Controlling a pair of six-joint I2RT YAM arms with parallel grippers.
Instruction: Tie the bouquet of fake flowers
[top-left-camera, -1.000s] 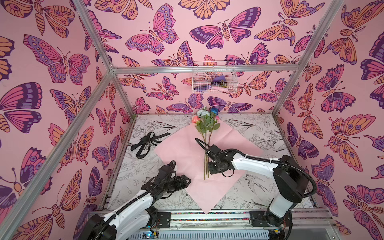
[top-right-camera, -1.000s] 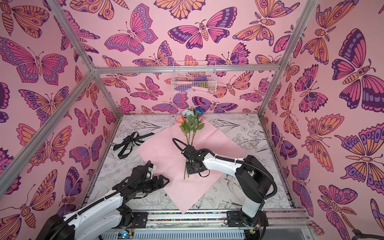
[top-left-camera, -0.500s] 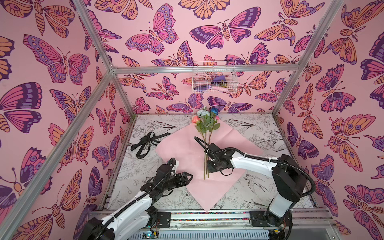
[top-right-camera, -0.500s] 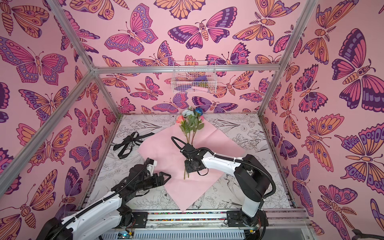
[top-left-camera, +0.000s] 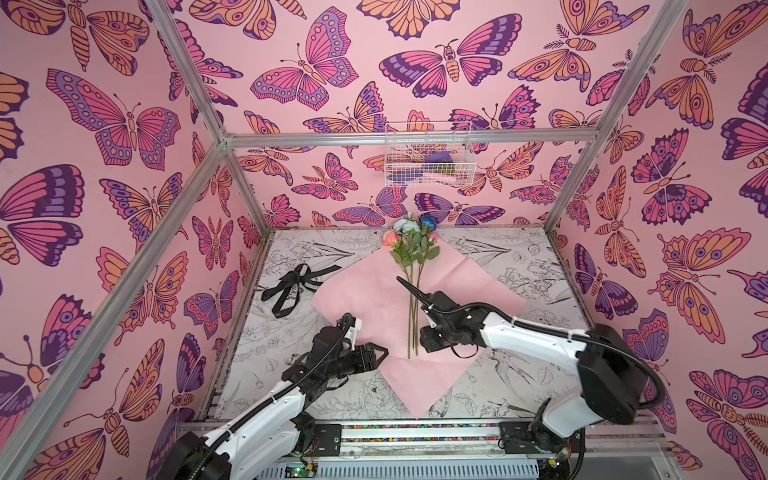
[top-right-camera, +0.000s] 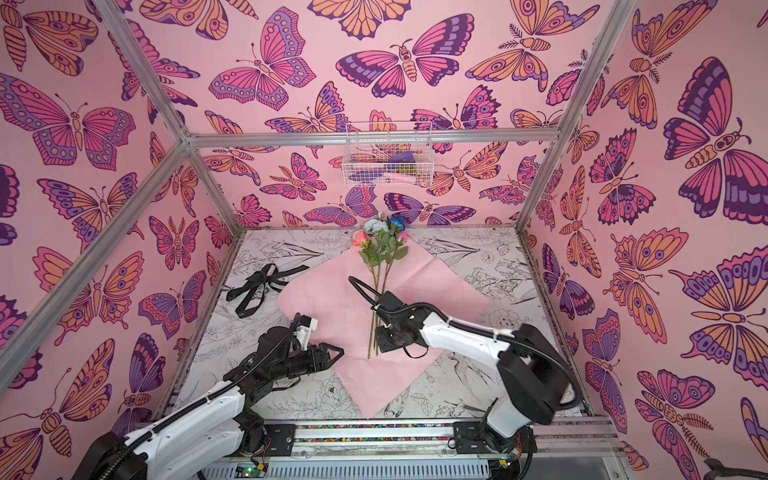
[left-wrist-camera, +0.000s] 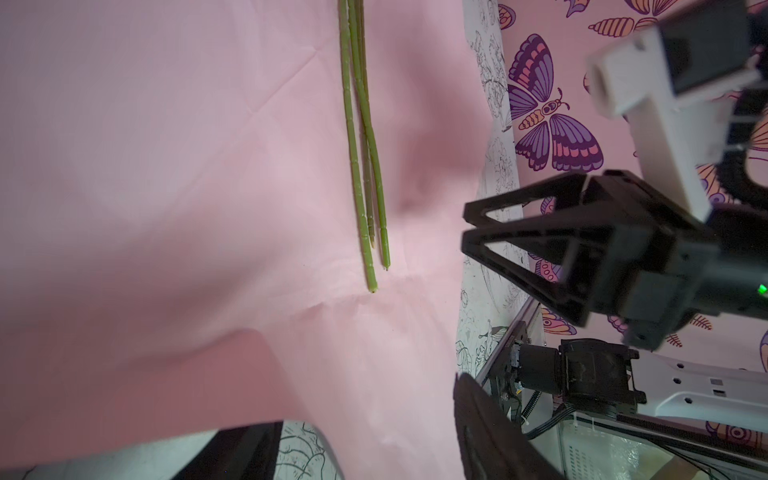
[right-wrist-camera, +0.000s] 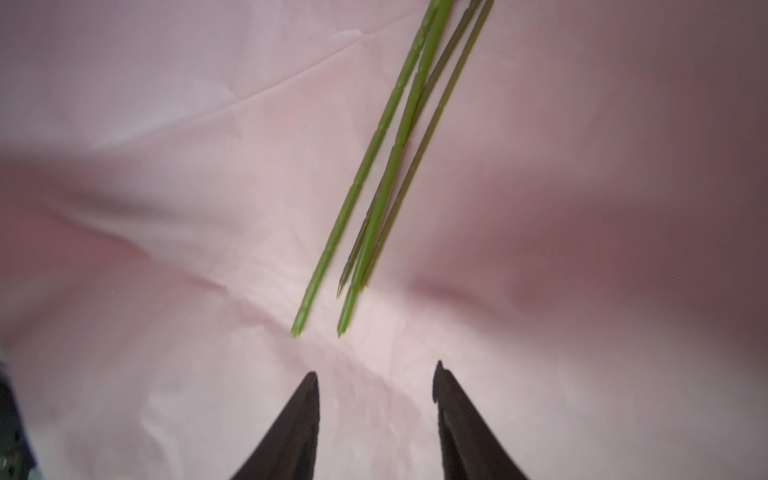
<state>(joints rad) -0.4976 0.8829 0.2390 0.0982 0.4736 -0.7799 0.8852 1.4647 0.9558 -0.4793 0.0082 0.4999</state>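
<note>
Nearest me: left gripper (top-left-camera: 379, 354), jaws spread, empty. Next: right gripper (right-wrist-camera: 376, 370), jaws apart, empty, just short of the stem ends. Beyond: bouquet of fake flowers (top-left-camera: 413, 249), flat on pink paper (top-left-camera: 365, 299), blooms farthest (light, with thin, slippery stems, I judge; I'd pinch mid-stem).
</note>
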